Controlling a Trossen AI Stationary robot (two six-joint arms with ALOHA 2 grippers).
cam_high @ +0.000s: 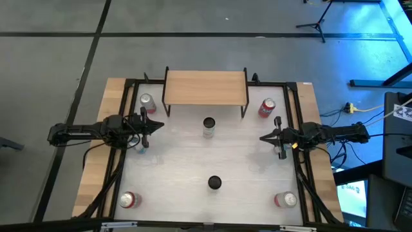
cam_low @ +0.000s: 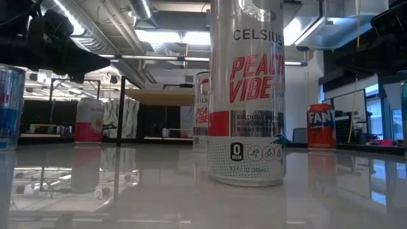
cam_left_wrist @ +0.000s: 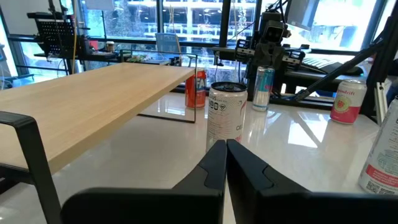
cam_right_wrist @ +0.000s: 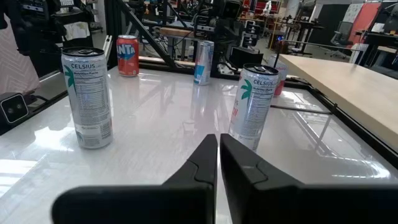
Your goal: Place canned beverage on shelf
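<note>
White tabletop (cam_high: pixel 174 154) lies mostly bare between the arms. At its left edge the left gripper (cam_high: pixel 158 125) hovers, fingers together, empty. Against the far edge stands the shelf (cam_high: pixel 205 87), nothing on its board. Just in front stands 1 Celsius can (cam_high: pixel 208 127), another (cam_high: pixel 214 183) nearer. Right gripper (cam_high: pixel 264 137) hovers pinched together, empty.

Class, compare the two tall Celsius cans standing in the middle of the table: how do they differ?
1. The far Celsius can stands just in front of the shelf; the near Celsius can stands farther from it, toward the table's front edge.
2. From above, the lids don't differ: both look dark.

Both stand upright, untouched by either gripper.
</note>
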